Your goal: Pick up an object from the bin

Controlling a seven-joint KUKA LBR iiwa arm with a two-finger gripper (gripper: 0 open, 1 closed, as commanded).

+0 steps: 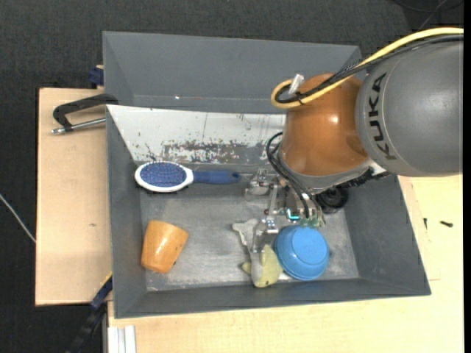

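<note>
Find claw (263, 235) low in the grey bin (221, 72), just left of the blue bowl (303, 254), with the arm coming in from above and right of that bowl. Cannot tell whether claw stands apart or together amid the clutter of metal there. Note the bowl mouth-down, close against claw's right side. Note a pale yellow lump (265, 272) at the bowl's lower left, touching or nearly touching its rim, on claw's near-wall side. Judge the lump the likelier target, its long axis roughly in line with claw; expect the bowl's rim to crowd any closing. Well left of the bowl: orange cup (163, 246). Farther up-left of the bowl: blue oval brush (165, 176), handle pointing back toward the bowl's side.
</note>
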